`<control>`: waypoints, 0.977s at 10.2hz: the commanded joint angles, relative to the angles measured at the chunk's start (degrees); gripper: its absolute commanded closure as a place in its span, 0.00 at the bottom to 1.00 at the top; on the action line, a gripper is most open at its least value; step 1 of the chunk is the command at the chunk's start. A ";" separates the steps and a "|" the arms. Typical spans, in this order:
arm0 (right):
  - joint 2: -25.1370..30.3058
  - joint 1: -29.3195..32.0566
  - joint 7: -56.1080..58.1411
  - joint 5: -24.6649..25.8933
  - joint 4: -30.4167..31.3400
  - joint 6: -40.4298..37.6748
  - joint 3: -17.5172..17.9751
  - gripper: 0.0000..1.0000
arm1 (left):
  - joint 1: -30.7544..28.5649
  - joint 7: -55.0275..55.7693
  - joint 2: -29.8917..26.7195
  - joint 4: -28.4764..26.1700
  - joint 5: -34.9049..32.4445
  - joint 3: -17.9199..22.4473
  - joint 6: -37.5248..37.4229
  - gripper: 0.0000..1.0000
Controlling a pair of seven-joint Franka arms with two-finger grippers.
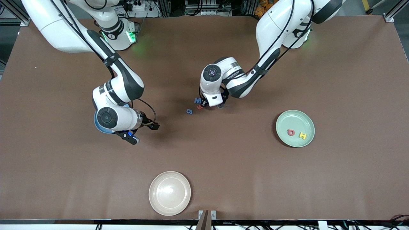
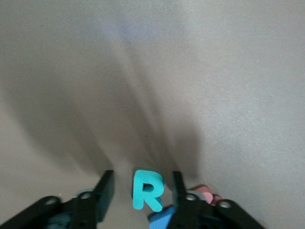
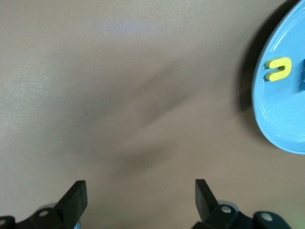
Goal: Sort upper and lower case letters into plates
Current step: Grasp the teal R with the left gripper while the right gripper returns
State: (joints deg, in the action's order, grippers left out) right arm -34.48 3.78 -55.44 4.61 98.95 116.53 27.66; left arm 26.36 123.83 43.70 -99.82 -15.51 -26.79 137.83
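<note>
My left gripper (image 1: 212, 105) is low over a cluster of letters in the middle of the table. In the left wrist view it (image 2: 143, 190) is open, with a teal R (image 2: 147, 190) lying between its fingers, untouched. A blue letter (image 2: 162, 219) and a red letter (image 2: 205, 194) lie right beside one finger. The front view shows a blue M (image 1: 198, 100), a red letter (image 1: 200, 107) and a blue g (image 1: 189, 111). The mint green plate (image 1: 295, 118) holds a red letter (image 1: 290, 132) and a yellow H (image 1: 302, 135). My right gripper (image 1: 131, 138) is open and empty (image 3: 138, 193) beside the light blue plate (image 3: 286, 119), which holds a yellow letter (image 3: 278, 68).
A cream-white glossy plate (image 1: 169, 193) sits near the table's front edge. The right arm's wrist covers most of the light blue plate (image 1: 96, 124) in the front view. A second blue letter (image 3: 302, 76) shows at the edge of the right wrist view, on that plate.
</note>
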 commanded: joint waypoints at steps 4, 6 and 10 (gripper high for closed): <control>-0.06 -0.27 -0.72 -0.13 -0.34 0.19 -0.24 0.00 | -2.00 0.01 -2.04 1.64 -5.31 1.66 -0.27 1.00; -0.06 -0.44 -0.72 -0.21 -0.34 0.19 -0.15 0.00 | -3.50 -4.36 -4.57 2.00 -5.41 1.66 -0.80 1.00; -0.06 -9.29 -4.67 -0.04 0.27 4.74 -0.15 0.00 | -9.82 -17.53 -8.63 1.83 -5.32 1.57 -4.06 1.00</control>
State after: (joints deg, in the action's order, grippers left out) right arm -34.61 -2.35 -58.19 4.59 98.93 119.21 27.82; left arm 19.18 110.37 37.14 -96.85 -19.52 -25.04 134.90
